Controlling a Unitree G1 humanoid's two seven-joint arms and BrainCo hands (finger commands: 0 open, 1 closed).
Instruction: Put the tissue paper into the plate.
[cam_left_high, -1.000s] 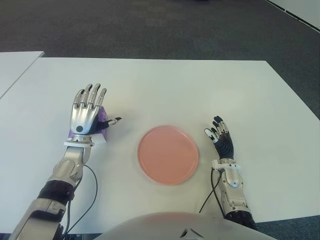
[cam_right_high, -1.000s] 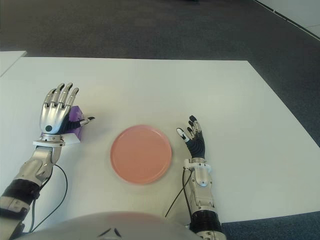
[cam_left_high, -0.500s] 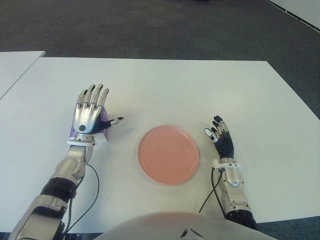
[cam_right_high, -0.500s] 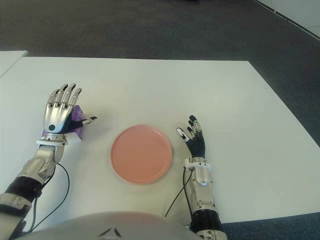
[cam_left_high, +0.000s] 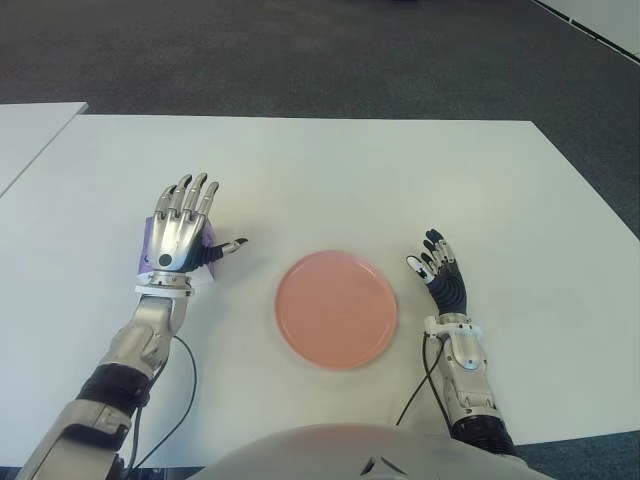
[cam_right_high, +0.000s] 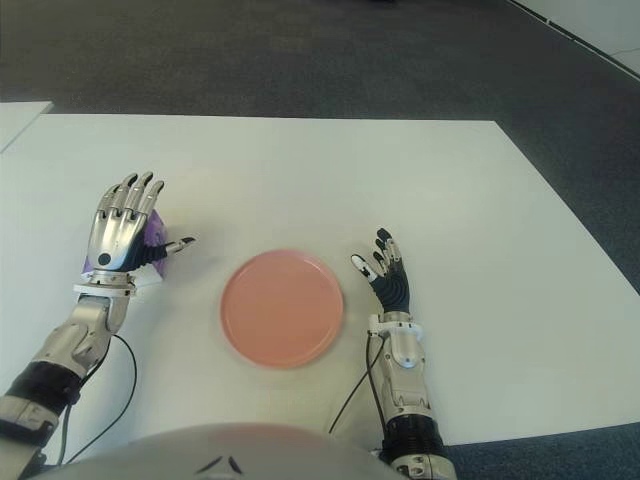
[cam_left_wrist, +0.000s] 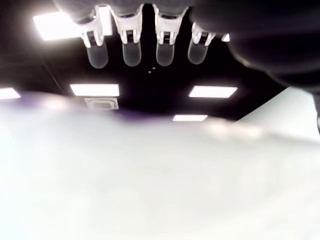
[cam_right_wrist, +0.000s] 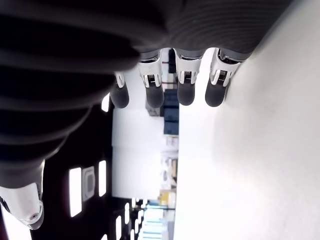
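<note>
A white table (cam_left_high: 330, 170) is seen from above, with a round pink plate (cam_left_high: 336, 309) lying near its front edge, roughly at the centre of the view. Nothing is seen in the plate.

At about nine o'clock from the plate, well apart from it, the left hand (cam_left_high: 180, 232) is held palm down with its fingers (cam_left_high: 190, 197) spread and extended and the thumb pointing toward the plate. Beneath that hand a purple pack of tissue paper (cam_left_high: 148, 245) is partly covered; only its edge at the hand's outer side and a sliver near the thumb are shown. The pack is not gripped, though whether the palm touches it cannot be told from the eye views, and the left wrist view is mostly washed out by a pale surface.

At three o'clock from the plate, just beside its rim, the right hand (cam_left_high: 440, 278) is seen with its fingers straight and relaxed, holding nothing; in its wrist view the fingertips (cam_right_wrist: 186, 93) are extended beside the bare table.
</note>
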